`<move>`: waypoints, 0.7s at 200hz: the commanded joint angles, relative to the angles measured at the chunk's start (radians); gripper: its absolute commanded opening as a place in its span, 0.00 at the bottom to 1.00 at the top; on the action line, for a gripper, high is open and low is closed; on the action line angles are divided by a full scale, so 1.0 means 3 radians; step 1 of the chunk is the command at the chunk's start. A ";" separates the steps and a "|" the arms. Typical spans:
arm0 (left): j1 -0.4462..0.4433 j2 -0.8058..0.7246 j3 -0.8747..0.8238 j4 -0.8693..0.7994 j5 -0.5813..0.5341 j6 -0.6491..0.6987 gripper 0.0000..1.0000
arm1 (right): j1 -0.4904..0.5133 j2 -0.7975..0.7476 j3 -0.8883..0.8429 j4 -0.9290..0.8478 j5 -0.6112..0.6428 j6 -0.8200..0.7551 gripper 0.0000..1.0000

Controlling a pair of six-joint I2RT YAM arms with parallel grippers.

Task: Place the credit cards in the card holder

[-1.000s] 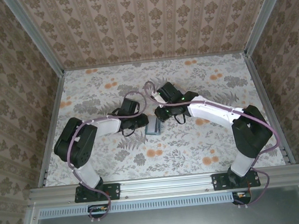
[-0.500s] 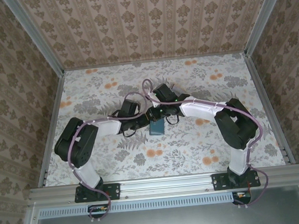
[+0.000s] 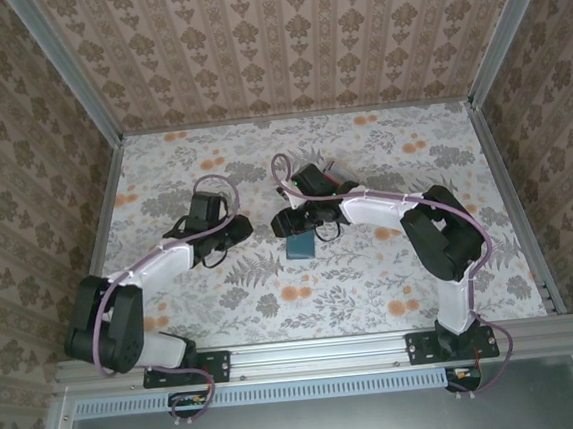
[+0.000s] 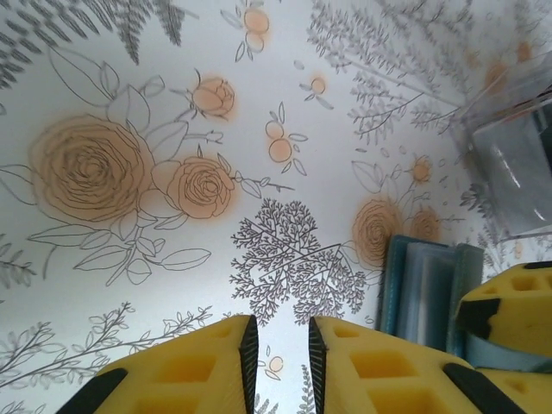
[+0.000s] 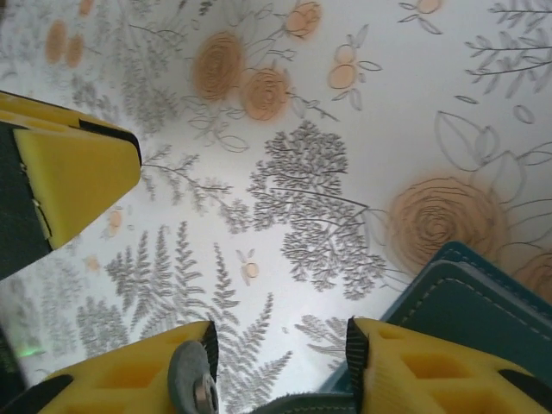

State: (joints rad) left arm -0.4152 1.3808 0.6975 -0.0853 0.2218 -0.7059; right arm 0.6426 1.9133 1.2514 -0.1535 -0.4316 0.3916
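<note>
Card holder [image 3: 301, 245] is seen lying flat at mid-table, just beside the right gripper [image 3: 297, 224], whose fingers are spread apart. Further left, the left gripper [image 4: 279, 335] is held narrowly parted, empty.

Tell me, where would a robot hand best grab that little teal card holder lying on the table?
Probably across two opposite side edges of the card holder, coming straight down from above. It lies flat on the table, though it looks partly open, so only its thin edges offer anything to pinch. The right gripper, its jaws open, hangs close by it.
</note>
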 commanded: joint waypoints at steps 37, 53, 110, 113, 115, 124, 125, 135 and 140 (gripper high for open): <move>-0.0046 -0.0294 0.0068 -0.0181 0.0171 0.0270 0.28 | -0.0142 -0.0500 0.0098 0.0007 -0.0291 0.0103 0.53; -0.0072 -0.0380 0.0076 -0.0186 0.0153 0.0290 0.29 | -0.0235 -0.0640 0.0031 -0.0003 -0.0285 0.0104 0.54; -0.0347 -0.0330 0.0373 -0.0268 0.0161 0.0541 0.28 | -0.0548 -0.0908 -0.0364 0.0011 -0.0106 0.0108 0.55; -0.0377 -0.0311 0.0416 -0.0288 0.0161 0.0566 0.28 | -0.0560 -0.0912 -0.0387 0.0011 -0.0090 0.0115 0.55; -0.0396 -0.0294 0.0441 -0.0305 0.0157 0.0578 0.28 | -0.0565 -0.0915 -0.0401 0.0011 -0.0081 0.0120 0.55; -0.0483 -0.0205 0.0586 -0.0408 0.0133 0.0621 0.27 | -0.0590 -0.0914 -0.0462 0.0023 -0.0069 0.0136 0.55; -0.0488 -0.0198 0.0603 -0.0417 0.0132 0.0628 0.27 | -0.0594 -0.0915 -0.0468 0.0025 -0.0069 0.0139 0.55; -0.0584 -0.0091 0.0765 -0.0526 0.0111 0.0669 0.27 | -0.0615 -0.0915 -0.0526 0.0038 -0.0067 0.0142 0.55; -0.0636 -0.0031 0.0841 -0.0561 0.0109 0.0680 0.27 | -0.0622 -0.0910 -0.0550 0.0028 -0.0054 0.0142 0.55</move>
State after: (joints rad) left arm -0.5514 1.3090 0.8402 -0.1822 0.2573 -0.5701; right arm 0.4606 1.6505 1.1339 -0.1448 -0.4728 0.4164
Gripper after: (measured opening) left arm 0.274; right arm 0.546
